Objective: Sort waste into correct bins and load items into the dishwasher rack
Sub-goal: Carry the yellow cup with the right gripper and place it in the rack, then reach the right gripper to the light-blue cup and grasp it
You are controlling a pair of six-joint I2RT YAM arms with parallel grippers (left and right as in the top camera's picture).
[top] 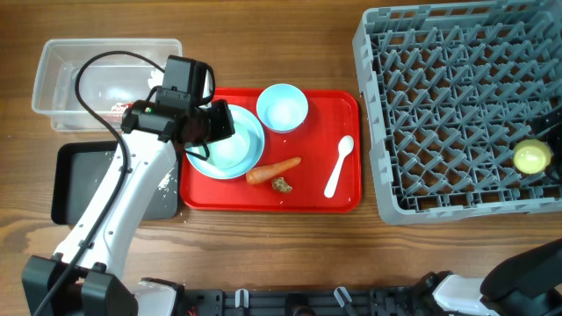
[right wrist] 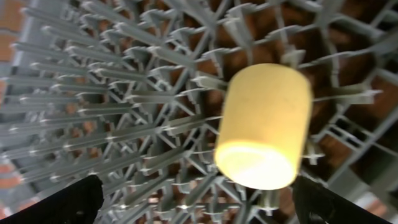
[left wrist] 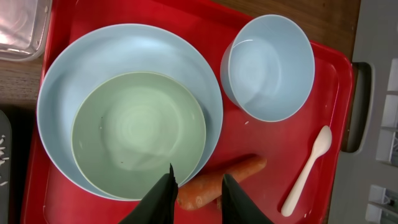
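One carrot lies at four o'clock of the light-blue dish — likely firm, smooth, rolling; take its thick middle. Your left gripper hangs above, barely parted, empty; right gripper gapes empty.

- The left arm hid part of the black tray and light-blue dish.
- The rack ran off the picture's right edge.
- The yellow cup looked blurred.

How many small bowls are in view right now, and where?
2. A mint bowl nests inside the wide light-blue dish; a pale blue bowl stands beside it on the red tray. Nothing suggests a hidden third.
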